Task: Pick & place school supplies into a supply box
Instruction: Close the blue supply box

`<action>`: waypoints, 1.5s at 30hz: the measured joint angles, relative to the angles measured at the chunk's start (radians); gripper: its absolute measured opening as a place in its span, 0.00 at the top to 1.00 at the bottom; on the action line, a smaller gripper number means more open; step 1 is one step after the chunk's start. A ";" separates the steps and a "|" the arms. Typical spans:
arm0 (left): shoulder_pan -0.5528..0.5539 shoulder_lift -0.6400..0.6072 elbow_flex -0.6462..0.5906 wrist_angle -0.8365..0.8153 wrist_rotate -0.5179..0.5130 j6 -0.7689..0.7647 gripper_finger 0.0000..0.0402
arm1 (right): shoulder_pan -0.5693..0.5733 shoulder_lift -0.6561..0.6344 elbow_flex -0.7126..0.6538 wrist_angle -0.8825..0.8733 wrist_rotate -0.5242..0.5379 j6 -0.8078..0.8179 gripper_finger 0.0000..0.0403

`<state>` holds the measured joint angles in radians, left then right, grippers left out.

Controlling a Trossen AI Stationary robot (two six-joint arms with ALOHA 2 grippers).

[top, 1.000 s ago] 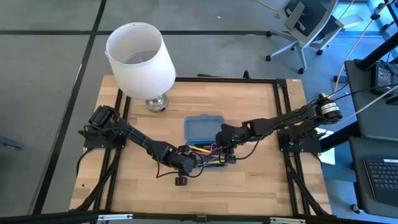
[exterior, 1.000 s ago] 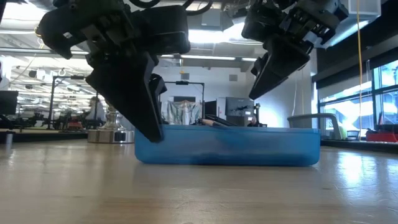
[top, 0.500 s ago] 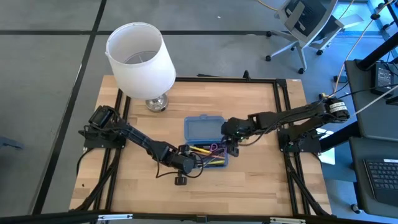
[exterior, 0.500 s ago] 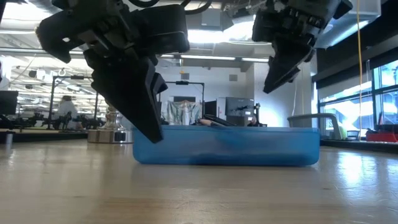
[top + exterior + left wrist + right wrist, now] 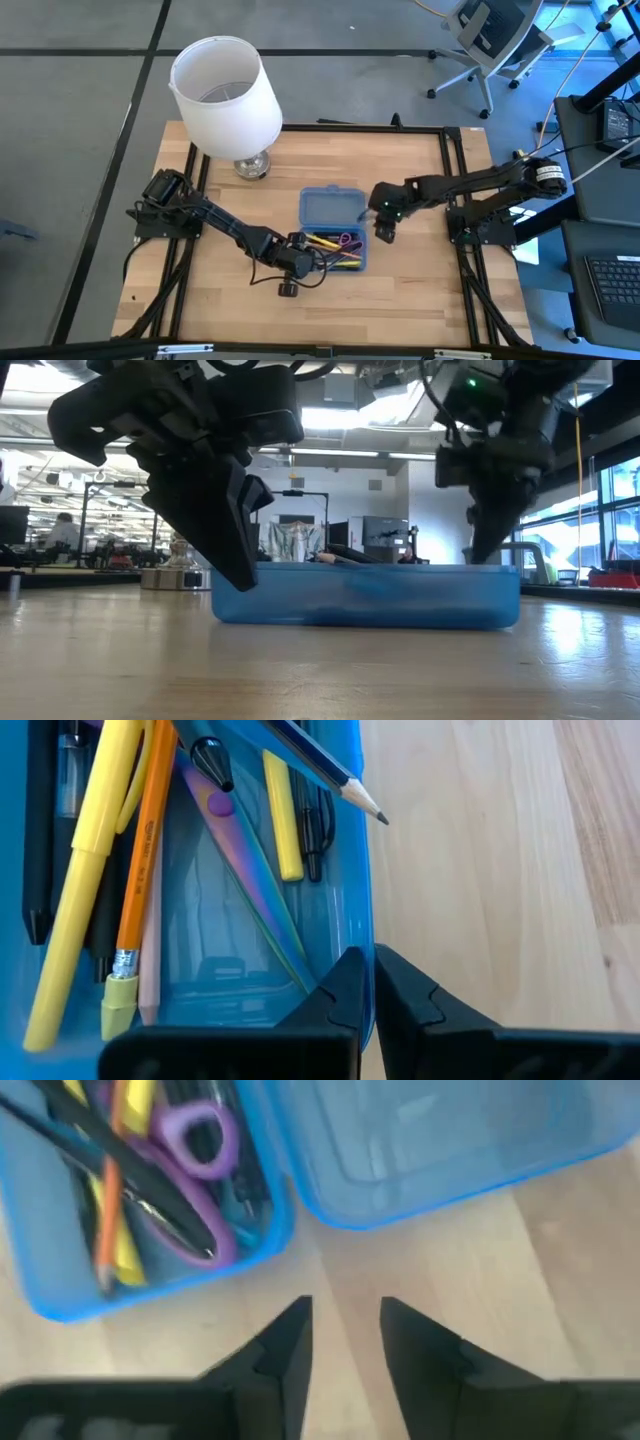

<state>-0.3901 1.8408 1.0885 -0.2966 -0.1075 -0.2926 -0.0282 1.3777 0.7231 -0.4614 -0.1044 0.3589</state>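
The supply box (image 5: 332, 208) lies open mid-table, a translucent blue case. Its far half is bare. Its near half (image 5: 230, 980) holds the school supplies (image 5: 335, 243): yellow and black pens, an orange pencil, and purple-handled scissors (image 5: 195, 1140). My left gripper (image 5: 300, 256) is shut on the near half's wall at its left end. My right gripper (image 5: 384, 228) hangs open over bare wood just right of the box, about where the two halves join (image 5: 345, 1330), touching nothing. My left gripper has the rim of the box's near long wall (image 5: 365, 935), close to its left end, between its two fingers. One finger (image 5: 340, 990) is inside the box and the other (image 5: 405, 995) outside. The fingers slant down from the table's left. The box rests flat on the table.
A lamp with a white shade (image 5: 225, 90) stands on its metal base (image 5: 250, 165) at the far left of the table. Bare wood lies left, right and in front of the box.
My right gripper has gone from above the box's right end toward the table's right edge, coming down a little and rolling at the wrist; its fingers stay open. My left gripper has stayed at the box's left end.
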 joint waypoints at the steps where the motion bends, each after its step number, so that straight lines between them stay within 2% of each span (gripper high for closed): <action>1: 0.000 0.000 0.000 0.000 0.001 0.009 0.99 | 0.002 0.000 -0.030 0.042 0.011 -0.002 0.69; 9: 0.007 0.000 0.000 0.000 0.026 0.067 0.99 | 0.002 0.003 -0.238 0.449 0.055 -0.117 0.69; 14: 0.019 0.000 0.000 0.001 0.047 0.071 0.99 | 0.001 0.003 -0.287 0.490 0.132 -0.181 0.69; 20: 0.026 0.000 0.000 0.001 0.060 0.095 0.99 | 0.001 0.026 -0.353 0.600 0.139 -0.206 0.69; 26: 0.031 0.000 0.000 0.001 0.071 0.138 0.99 | 0.002 0.106 -0.376 0.795 0.167 -0.222 0.69; 31: 0.032 0.000 0.000 0.001 0.074 0.140 0.99 | 0.002 0.153 -0.376 0.879 0.208 -0.269 0.69; 38: 0.032 0.000 -0.001 0.000 0.080 0.138 0.99 | 0.000 0.150 -0.377 1.027 0.336 -0.373 0.69; 45: 0.032 0.000 -0.001 0.000 0.083 0.125 0.99 | 0.000 0.150 -0.377 1.102 0.321 -0.392 0.69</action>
<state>-0.3576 1.8412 1.0874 -0.2970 -0.0243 -0.1677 -0.0280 1.5280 0.3462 0.6403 0.2169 -0.0326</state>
